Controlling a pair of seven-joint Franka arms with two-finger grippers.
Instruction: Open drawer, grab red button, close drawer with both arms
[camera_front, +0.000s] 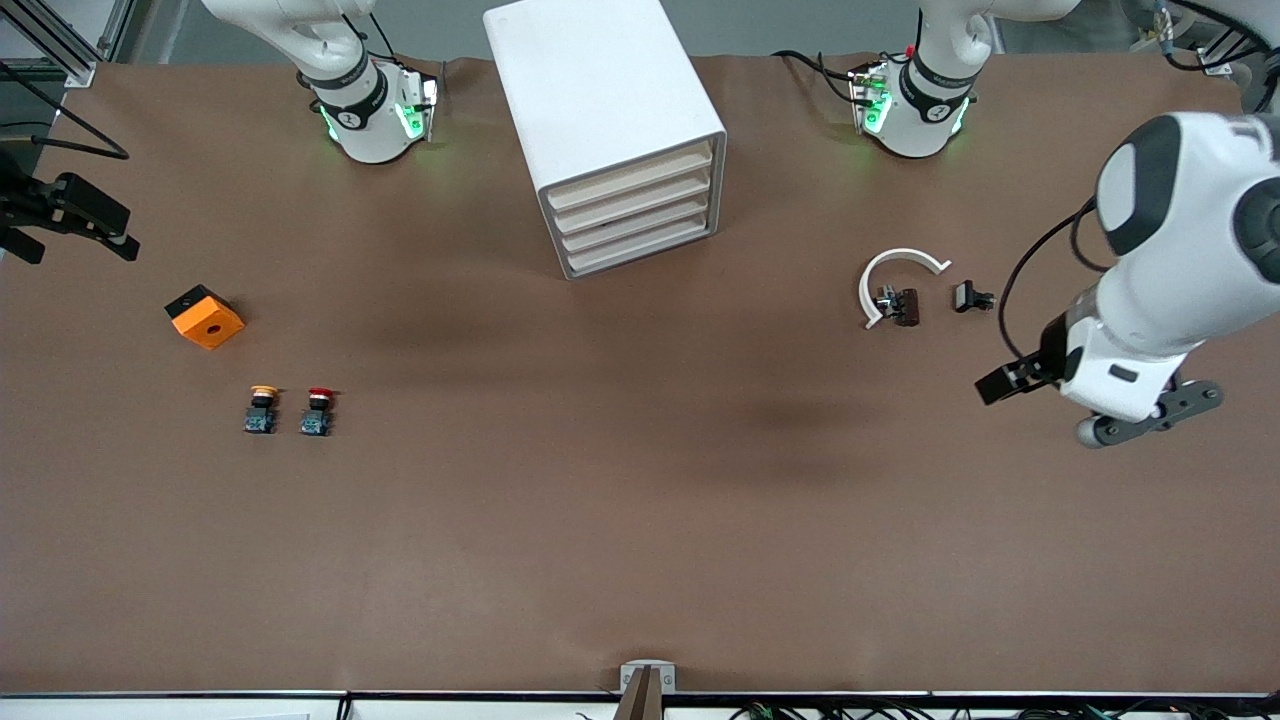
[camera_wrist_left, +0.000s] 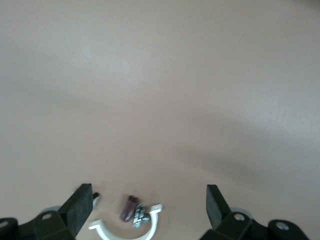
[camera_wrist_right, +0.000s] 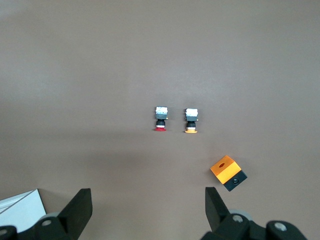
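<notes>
Table (camera_front: 640, 520): brown sheet fills frame. Cabinet (camera_front: 610, 130), upper centre, four drawers all shut; nothing opened yet. Lowest drawer (camera_front: 640, 252) faces camera, probably for easy pulling.

Left gripper (camera_wrist_left: 150, 210): right edge of front view, hovering over bare table, jaws spread, near white ring (camera_front: 895, 280). Right gripper (camera_wrist_right: 149, 210): left edge, jaws spread, likely waiting.

Orange block (camera_front: 204, 316), yellow-capped switch (camera_front: 262, 410), then red button (camera_front: 318, 411) lower left, standing outside cabinet.

No readable writing.
</notes>
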